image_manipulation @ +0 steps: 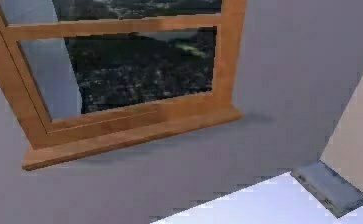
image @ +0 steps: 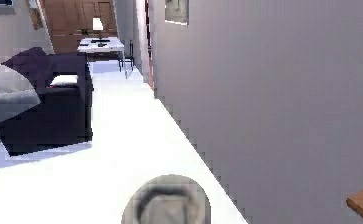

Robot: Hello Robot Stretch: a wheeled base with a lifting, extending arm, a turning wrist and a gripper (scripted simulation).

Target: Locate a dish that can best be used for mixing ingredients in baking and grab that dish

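Grey is pretty much the whole story here. Nearest, well in front of the sofa [image: 49,100], there's a grey round lump [image: 166,203] at the bottom edge of the forward view, sitting on the pale floor [image: 139,130]. A bit of brown wood [image: 361,205] pokes in at the bottom right corner, on the same side of the grey wall [image: 269,100] as the sofa.

The sofa itself is dark, almost black-purple, and stands across the floor strip from that wall. A white flat thing [image: 65,80] lies on its seat.

Past the sofa is a table [image: 101,45] with a small lamp [image: 97,24] and some little blobs on it, too small to name. Behind that are wooden doors [image: 74,15]. Higher up the wall, beyond the sofa, hangs a picture [image: 176,10].

In the arm side view a wooden window [image_manipulation: 129,135] sits in a grey wall, dark outside, with a grey slab [image_manipulation: 329,185] on the floor below and to its right. How that lines up with the sofa, I can't tell.

Gripper state: can't tell. Where the mixing dish is: can't tell either.
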